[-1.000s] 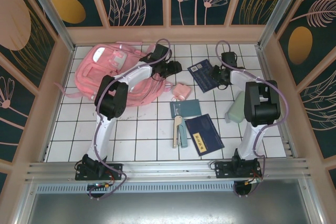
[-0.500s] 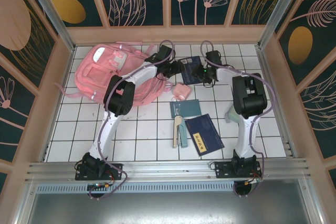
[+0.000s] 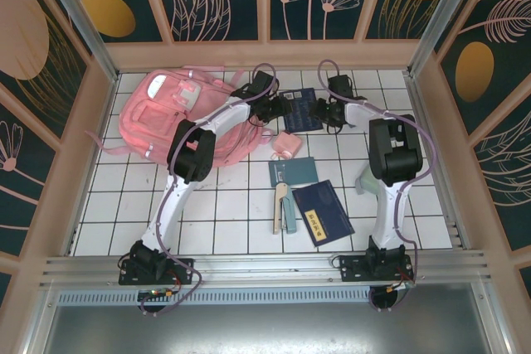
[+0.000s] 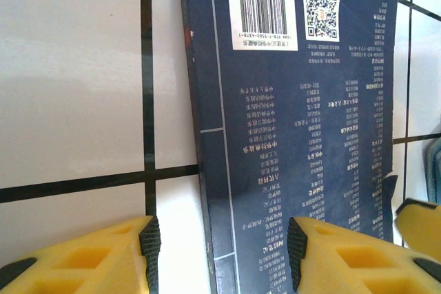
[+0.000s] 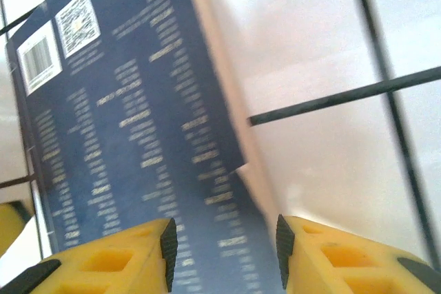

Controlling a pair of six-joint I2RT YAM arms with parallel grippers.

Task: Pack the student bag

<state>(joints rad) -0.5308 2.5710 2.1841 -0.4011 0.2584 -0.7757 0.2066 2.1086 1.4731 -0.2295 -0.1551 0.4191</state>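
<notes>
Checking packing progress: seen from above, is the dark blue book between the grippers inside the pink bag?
No, the dark blue book lies on the white tiles, outside the student bag.

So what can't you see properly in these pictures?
- Student bag, top view: the left arm crosses its right side and hides that part.
- Pale green thing, top view: mostly hidden behind the right arm.
- Dark blue book, left wrist view: cut off by the picture's edges, small print too tiny to read.
- Same book, right wrist view: blurred, print unreadable.
</notes>
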